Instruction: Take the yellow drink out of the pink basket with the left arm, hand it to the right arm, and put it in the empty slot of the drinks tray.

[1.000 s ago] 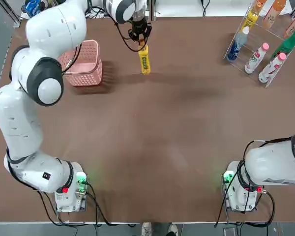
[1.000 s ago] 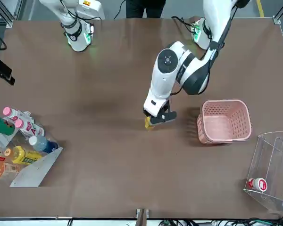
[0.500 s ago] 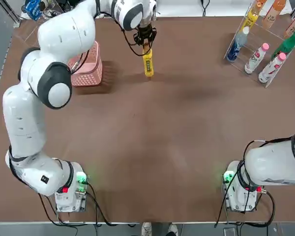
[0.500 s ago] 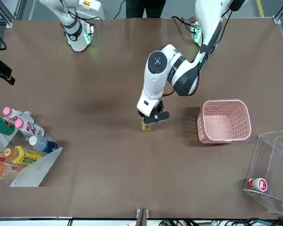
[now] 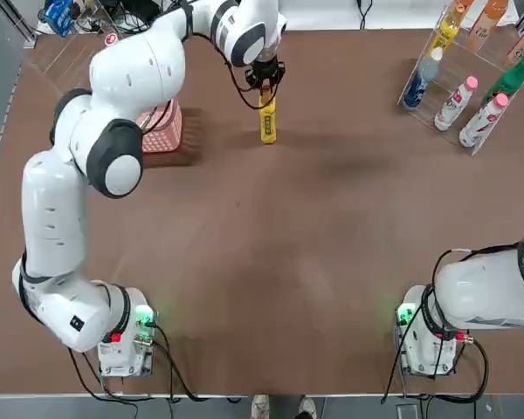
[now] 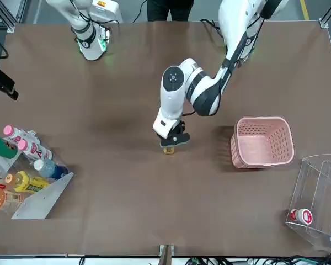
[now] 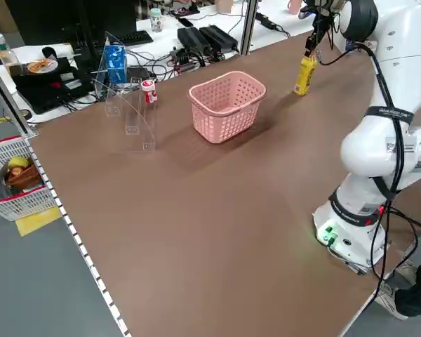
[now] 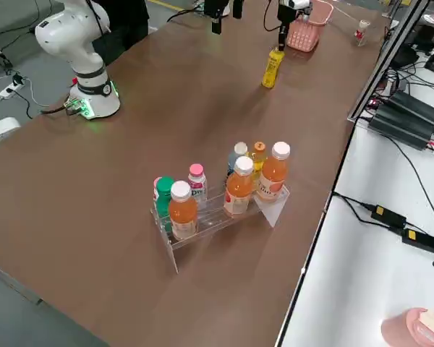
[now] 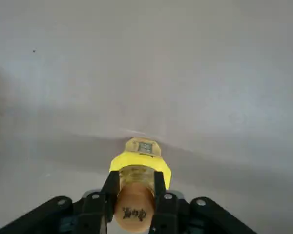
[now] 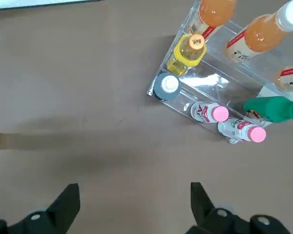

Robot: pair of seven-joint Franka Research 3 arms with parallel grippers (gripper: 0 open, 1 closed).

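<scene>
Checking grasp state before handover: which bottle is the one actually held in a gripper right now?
The yellow drink. The left gripper is shut on its neck, holding it upright mid-table, out of the pink basket. Every other bottle but a small red-and-white one sits in the drinks tray, untouched.

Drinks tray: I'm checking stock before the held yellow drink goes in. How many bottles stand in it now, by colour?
Orange bottles: 3
Pink-capped white bottles: 2
Green bottle: 1
Pale yellow bottle: 1
Blue bottle: 1
Total: 8
</scene>
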